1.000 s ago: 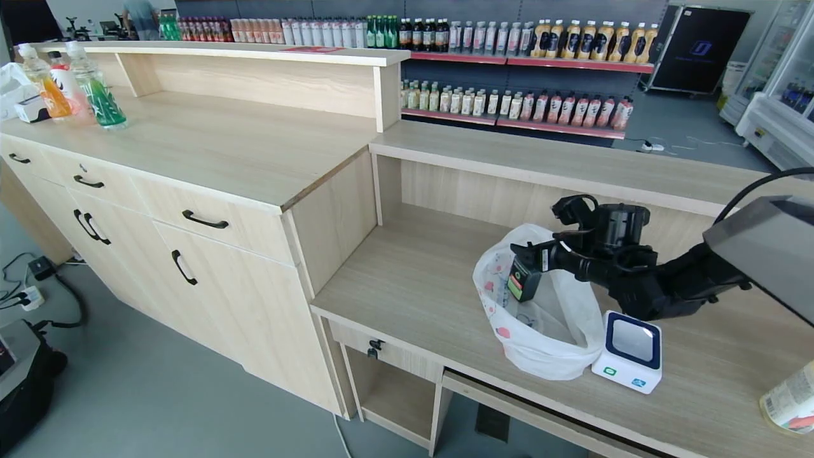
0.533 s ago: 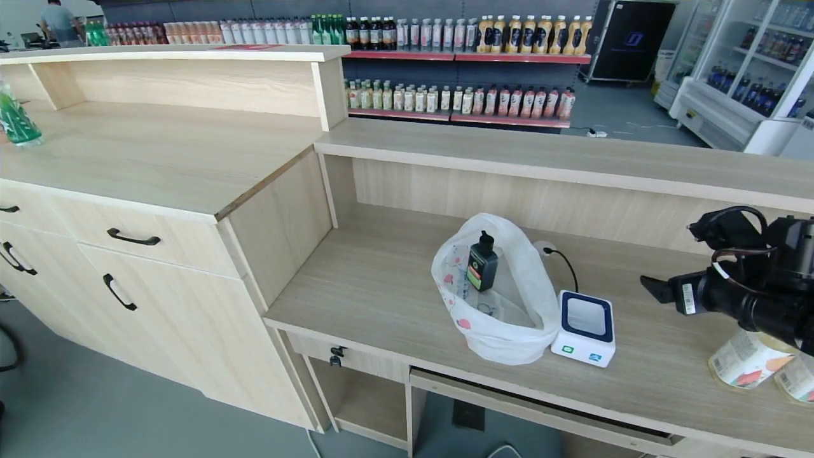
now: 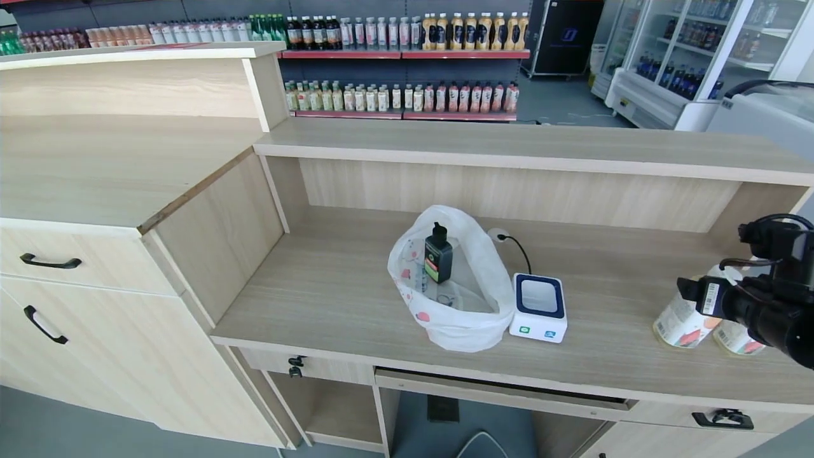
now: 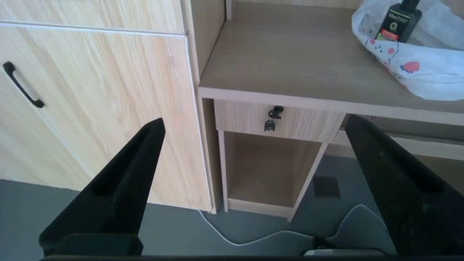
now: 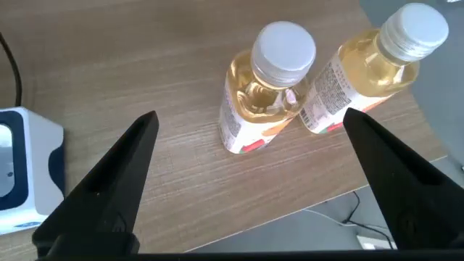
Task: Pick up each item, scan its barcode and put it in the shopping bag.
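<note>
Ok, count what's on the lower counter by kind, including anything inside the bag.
Pale juice bottles: 2
Dark bottle, standing in the bag: 1
Shopping bag: 1
Scanner: 1
Total: 5

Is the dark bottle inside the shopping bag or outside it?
Inside. The dark bottle stands upright within the open mouth of the shopping bag, whose white rim surrounds it.
</note>
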{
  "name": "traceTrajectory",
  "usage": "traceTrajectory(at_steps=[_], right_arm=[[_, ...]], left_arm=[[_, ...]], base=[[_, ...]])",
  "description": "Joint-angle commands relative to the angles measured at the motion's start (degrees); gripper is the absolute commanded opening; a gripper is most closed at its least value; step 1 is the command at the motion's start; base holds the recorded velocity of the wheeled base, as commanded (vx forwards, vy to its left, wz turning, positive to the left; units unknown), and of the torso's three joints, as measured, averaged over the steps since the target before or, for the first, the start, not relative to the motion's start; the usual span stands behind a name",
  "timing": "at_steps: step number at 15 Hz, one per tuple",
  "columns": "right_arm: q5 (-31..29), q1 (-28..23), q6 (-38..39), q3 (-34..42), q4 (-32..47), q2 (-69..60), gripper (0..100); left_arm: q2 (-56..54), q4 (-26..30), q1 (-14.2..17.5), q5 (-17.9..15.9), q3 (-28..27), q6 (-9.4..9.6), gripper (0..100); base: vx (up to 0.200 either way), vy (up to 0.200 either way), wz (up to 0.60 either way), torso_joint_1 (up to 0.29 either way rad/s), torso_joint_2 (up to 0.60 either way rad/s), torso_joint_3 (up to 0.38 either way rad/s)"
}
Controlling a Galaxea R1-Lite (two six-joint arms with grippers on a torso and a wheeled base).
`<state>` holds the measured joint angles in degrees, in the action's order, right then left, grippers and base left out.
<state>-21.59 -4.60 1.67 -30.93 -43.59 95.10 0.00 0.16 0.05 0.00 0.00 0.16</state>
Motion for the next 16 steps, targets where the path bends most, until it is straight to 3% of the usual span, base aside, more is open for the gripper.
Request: traceTrajectory(at_steps=[1,12,16], right_arm=[[2.34,0.99,0.62,-0.19,-5.36,9.23,100],[2.17,0.46,-5.63,-0.19,-15.56,21.27,100],[-0.12,0.82,-5.63,0.61,-12.22,18.37,100]], left_arm=[[0.09,0.02,0.04,0.0,0.0,0.02,100],[0.09,-0.07,0.04,0.0,0.0,0.02,100],[0.09,0.02,0.04,0.0,0.0,0.02,100]], base=[[0.0,0.0,0.0,0.0,0.0,0.0],[0.0,0.0,0.0,0.0,0.0,0.0],[0.0,0.0,0.0,0.0,0.0,0.0]])
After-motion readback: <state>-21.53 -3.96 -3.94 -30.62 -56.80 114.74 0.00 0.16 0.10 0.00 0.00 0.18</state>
